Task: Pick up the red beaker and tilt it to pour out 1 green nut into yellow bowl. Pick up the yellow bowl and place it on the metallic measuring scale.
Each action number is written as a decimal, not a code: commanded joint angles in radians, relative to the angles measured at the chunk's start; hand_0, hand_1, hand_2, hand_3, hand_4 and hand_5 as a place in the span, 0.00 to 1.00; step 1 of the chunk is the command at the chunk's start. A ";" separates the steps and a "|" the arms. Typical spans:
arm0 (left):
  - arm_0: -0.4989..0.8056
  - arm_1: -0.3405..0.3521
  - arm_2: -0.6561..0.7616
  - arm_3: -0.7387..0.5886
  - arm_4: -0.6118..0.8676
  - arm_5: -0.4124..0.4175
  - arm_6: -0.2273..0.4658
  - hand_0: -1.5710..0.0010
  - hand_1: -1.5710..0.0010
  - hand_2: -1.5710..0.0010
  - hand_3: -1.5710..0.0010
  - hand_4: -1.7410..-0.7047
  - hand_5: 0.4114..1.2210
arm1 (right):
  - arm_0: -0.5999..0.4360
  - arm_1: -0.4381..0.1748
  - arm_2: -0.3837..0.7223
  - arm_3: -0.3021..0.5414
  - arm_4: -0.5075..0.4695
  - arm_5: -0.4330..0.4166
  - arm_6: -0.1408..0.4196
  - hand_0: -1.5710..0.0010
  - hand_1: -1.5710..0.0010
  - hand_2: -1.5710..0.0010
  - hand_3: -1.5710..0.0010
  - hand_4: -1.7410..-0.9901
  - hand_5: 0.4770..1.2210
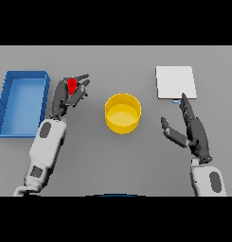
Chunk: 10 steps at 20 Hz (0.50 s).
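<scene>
Risks first. Blue tray (13, 126) is lying along the tabletop's (112, 160) left edge; left hand (65, 97) is working just beside it, so a stray tilt could be spilling the nut there, well short of the yellow bowl (122, 113) at centre. Metallic scale (176, 82) is sitting toward the far right edge, apart from the bowl. Right hand (193, 130) is hovering near it, fingers straight and holding nothing. Red beaker (72, 85) is showing only as a small red patch, left fingers curling round it; grip depth unclear, slipping possible. No green nut visible.
</scene>
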<state>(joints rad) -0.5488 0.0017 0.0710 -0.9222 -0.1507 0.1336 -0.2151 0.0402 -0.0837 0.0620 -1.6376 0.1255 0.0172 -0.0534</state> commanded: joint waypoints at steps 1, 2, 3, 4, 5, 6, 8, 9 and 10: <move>0.002 0.004 -0.005 -0.023 -0.004 -0.003 0.006 0.01 0.01 0.01 0.03 0.23 0.99 | -0.003 -0.004 -0.001 -0.004 0.008 -0.006 0.000 1.00 1.00 1.00 1.00 0.60 0.25; 0.004 0.010 -0.018 -0.057 -0.022 0.000 0.020 0.01 0.01 0.01 0.02 0.23 0.99 | -0.013 -0.001 0.001 0.003 0.012 -0.010 0.005 1.00 1.00 1.00 1.00 0.59 0.25; 0.006 0.017 -0.035 -0.085 -0.045 0.003 0.032 0.01 0.01 0.01 0.02 0.24 0.99 | -0.008 0.006 0.009 0.007 0.019 -0.012 -0.003 1.00 1.00 1.00 1.00 0.59 0.25; 0.001 0.027 -0.047 -0.112 -0.063 0.000 0.064 0.01 0.01 0.01 0.01 0.24 0.99 | 0.001 0.006 0.011 0.003 0.019 -0.009 -0.017 1.00 1.00 1.00 1.00 0.60 0.25; 0.002 0.034 -0.068 -0.142 -0.078 -0.003 0.080 0.01 0.01 0.01 0.01 0.19 0.97 | 0.002 0.002 0.010 -0.011 0.021 -0.011 -0.012 1.00 1.00 1.00 1.00 0.61 0.25; 0.006 0.056 -0.095 -0.174 -0.104 -0.004 0.113 0.00 0.00 0.00 0.01 0.15 0.95 | -0.005 0.001 0.010 -0.009 0.016 -0.005 -0.011 1.00 1.00 1.00 1.00 0.61 0.25; 0.008 0.081 -0.135 -0.210 -0.134 -0.014 0.161 0.00 0.00 0.00 0.01 0.12 0.94 | -0.007 -0.009 0.001 -0.002 0.013 -0.003 -0.010 1.00 1.00 1.00 1.00 0.62 0.26; 0.006 0.088 -0.148 -0.217 -0.143 -0.016 0.179 0.00 0.00 0.00 0.01 0.12 0.93 | -0.004 -0.004 0.009 -0.002 0.021 -0.006 -0.008 1.00 1.00 1.00 1.00 0.62 0.26; 0.002 0.094 -0.159 -0.221 -0.150 -0.018 0.192 0.00 0.00 0.00 0.01 0.12 0.92 | 0.006 0.000 0.010 -0.007 0.011 0.001 -0.009 1.00 1.00 1.00 1.00 0.62 0.27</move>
<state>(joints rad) -0.5465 0.0961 -0.0879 -1.1432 -0.2991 0.1151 -0.0245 0.0464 -0.0833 0.0719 -1.6440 0.1368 0.0188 -0.0637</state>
